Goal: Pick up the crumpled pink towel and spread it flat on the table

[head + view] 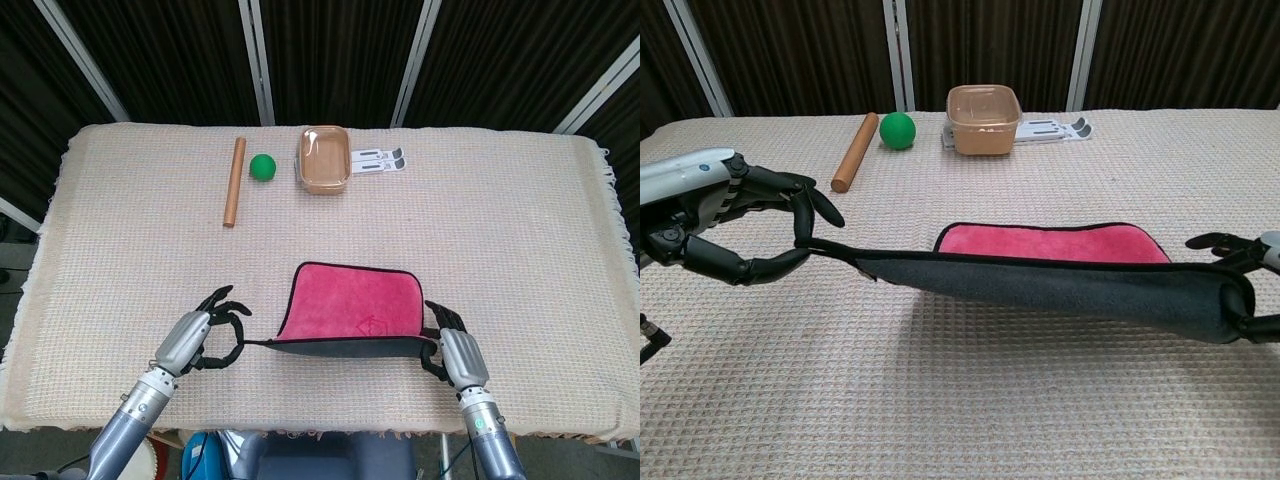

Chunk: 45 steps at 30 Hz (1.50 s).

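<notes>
A: Two corners held. Left robot hand (197, 340) pinches the near-left corner of the pink towel (350, 303); right robot hand (452, 352) grips the near-right corner.

B: Position?

A: Near-centre of the tabletop (120, 270), 6 o'clock from the tan container (324, 160). Near edge lifted taut, far part lying flat.

B: Handling?

A: Light, limp cloth by the look; sags between grips. Corners remain the best hold.

B: Appearance?

A: Pink face, dark grey underside, black hem.
</notes>
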Tool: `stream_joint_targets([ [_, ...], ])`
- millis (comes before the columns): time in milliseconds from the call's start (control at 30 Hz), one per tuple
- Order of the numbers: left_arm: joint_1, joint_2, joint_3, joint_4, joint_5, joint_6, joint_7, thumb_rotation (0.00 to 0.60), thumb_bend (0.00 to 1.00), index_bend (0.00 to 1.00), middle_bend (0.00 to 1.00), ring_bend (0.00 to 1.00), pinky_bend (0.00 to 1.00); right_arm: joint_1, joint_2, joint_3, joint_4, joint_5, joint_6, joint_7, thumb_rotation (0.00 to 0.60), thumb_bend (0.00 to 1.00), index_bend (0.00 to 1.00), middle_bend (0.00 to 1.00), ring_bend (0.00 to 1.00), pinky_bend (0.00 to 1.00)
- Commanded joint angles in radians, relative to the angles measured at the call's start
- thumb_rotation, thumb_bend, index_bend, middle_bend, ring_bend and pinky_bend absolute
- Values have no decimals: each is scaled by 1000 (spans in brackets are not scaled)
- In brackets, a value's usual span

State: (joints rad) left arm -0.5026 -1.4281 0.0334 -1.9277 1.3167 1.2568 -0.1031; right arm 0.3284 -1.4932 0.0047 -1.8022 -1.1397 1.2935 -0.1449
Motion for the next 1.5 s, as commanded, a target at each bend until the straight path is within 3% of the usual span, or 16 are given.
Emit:
stream_joint_targets([
  [33, 10, 1, 8, -3, 13, -4, -2, 600, 537, 610, 288, 22, 96, -6, -8, -4, 5, -5, -2, -5, 600, 612, 671, 97, 0, 0],
  [667, 27, -74, 4, 23, -6, -69, 54, 600, 537, 610, 288, 22, 96, -39, -39, -15, 31, -18, -32, -2, 600, 611, 671, 96, 0, 0],
  [1267, 22, -120, -24, 89, -23, -137, 23, 600, 531, 603, 288, 22, 96, -69, -50, -29, 41, -43, -41, -3, 600, 612, 671, 96, 0, 0],
  [1500, 49, -108, 2, 51, -12, -120, 44, 600, 496, 587, 278, 22, 95, -74, -45, -28, 49, -36, -59, 4, 600, 612, 659, 96, 0, 0],
])
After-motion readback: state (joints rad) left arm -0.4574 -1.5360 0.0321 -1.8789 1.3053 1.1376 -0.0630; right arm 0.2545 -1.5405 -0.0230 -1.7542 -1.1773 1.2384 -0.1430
